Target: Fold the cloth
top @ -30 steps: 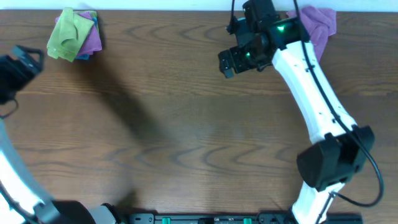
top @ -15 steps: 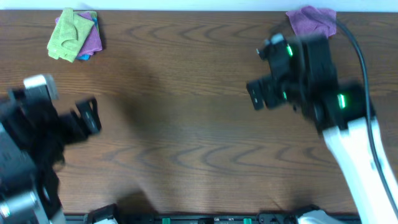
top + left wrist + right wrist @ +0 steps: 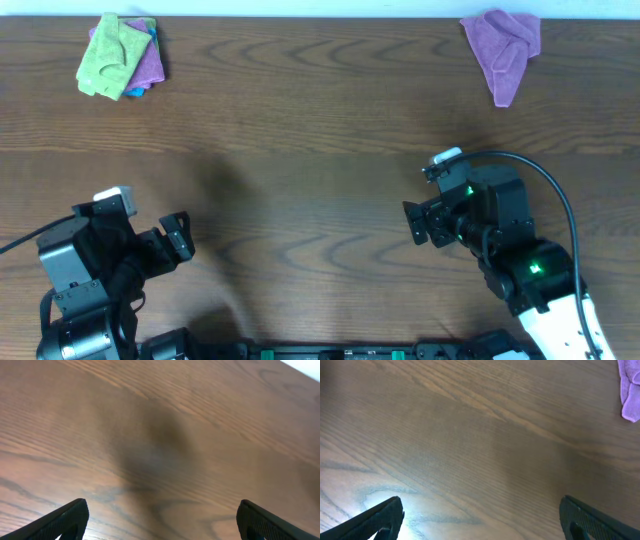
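Both arms parked, cloth on the far-left pile

The cloth [image 3: 108,55] lies in rough layers atop a purple cloth [image 3: 150,66] and a sliver of blue cloth [image 3: 133,92] at the far-left corner of the table [image 3: 320,140], well apart from both grippers. The left gripper [image 3: 178,238] and right gripper [image 3: 418,222] hang well above the table near the near edge, jaws spread wide over bare wood and holding nothing, which reads as a rest pose, clear of the work. A second purple cloth [image 3: 505,45] lies alone at far right.
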Available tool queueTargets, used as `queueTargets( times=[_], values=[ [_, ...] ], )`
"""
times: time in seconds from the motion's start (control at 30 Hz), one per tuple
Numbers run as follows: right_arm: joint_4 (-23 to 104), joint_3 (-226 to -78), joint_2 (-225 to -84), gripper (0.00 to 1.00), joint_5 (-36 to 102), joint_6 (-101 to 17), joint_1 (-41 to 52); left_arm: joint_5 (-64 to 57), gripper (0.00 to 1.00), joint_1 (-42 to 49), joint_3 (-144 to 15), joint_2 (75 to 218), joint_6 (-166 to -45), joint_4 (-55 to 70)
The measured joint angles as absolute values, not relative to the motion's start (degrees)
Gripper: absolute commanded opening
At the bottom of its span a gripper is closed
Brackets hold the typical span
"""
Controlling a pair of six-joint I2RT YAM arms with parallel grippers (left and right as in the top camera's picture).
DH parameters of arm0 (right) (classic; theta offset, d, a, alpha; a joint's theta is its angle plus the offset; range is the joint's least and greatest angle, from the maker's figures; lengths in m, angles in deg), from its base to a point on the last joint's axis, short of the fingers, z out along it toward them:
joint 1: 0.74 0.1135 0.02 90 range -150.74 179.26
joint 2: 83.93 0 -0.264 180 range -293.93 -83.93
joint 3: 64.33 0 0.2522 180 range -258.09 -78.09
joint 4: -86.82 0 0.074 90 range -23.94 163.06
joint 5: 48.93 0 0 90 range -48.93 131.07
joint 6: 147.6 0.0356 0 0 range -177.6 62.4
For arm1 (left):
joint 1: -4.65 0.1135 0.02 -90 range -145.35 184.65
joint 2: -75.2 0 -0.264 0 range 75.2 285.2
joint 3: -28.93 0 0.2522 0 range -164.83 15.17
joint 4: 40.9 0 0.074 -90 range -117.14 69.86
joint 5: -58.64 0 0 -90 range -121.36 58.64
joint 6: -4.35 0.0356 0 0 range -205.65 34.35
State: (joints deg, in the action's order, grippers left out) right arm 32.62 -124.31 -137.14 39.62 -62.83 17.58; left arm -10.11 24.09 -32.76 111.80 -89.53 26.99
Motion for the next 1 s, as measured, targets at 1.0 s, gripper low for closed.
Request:
queueTargets(
  times=[1.0],
  values=[
    [32.5,-124.3,-138.0,0.99,39.6,-62.8,17.6,-19.7,0.96,7.5,-11.9,97.6,-67.1,1.9]
  ],
)
